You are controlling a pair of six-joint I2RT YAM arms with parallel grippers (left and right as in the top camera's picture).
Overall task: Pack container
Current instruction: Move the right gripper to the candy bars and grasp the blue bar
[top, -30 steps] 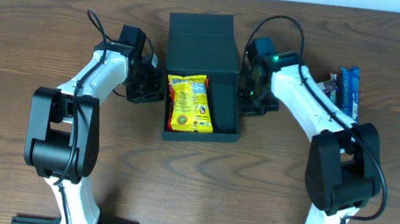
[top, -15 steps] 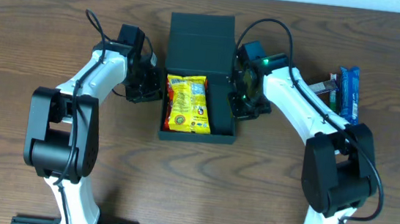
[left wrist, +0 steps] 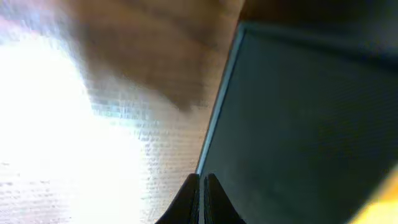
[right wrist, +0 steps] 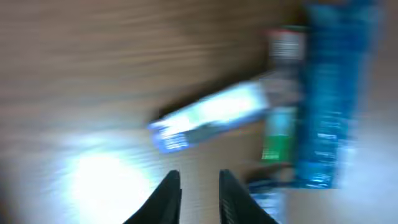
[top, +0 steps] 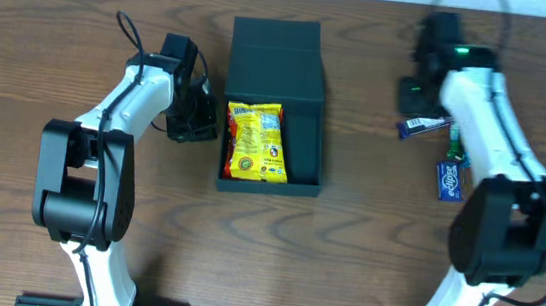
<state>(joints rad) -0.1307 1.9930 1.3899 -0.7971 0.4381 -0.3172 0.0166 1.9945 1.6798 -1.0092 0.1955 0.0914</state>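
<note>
Right claw (right wrist: 198,186), parted and empty, hovers over snack packets (top: 422,127), upper right. Left claw (left wrist: 202,196) sits clenched beside the container (top: 301,146). Next: grasp one packet.

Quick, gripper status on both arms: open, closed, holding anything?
Left gripper: jaws closed, holding nothing, beside the container.
Right gripper: jaws open, empty, over a white and blue packet.

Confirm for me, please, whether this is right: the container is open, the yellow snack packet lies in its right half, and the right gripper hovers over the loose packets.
Not quite: the overhead view shows the yellow snack packet in the container's left half, not its right. The rest stands: the container is open and the right gripper hovers over the loose packets.
</note>
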